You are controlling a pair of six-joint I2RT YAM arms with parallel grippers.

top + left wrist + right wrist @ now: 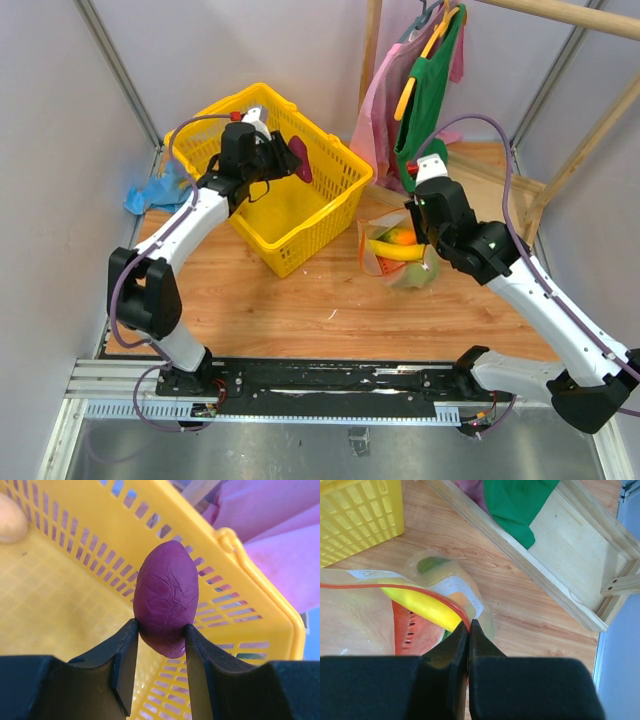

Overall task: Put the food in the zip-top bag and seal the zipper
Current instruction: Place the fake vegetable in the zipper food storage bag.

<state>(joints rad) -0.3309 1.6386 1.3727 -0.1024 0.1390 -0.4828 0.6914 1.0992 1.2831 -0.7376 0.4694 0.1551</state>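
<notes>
My left gripper (290,158) is shut on the purple eggplant piece (167,600) and holds it over the yellow basket (330,190); the piece also shows in the top view (300,158). The clear zip-top bag (398,250) lies on the table right of the basket, holding a yellow piece (420,605), a red watermelon wedge (412,632) and a green piece (432,563). My right gripper (469,625) is shut on the bag's red-orange zipper strip (395,587) at its edge. A yellow-orange round fruit (11,517) lies in the basket's corner.
The basket (75,600) stands at the back left of the wooden table. A wooden frame (570,570) with pink and green clothes (425,90) on hangers stands at the back right. A blue cloth (150,190) lies left of the basket.
</notes>
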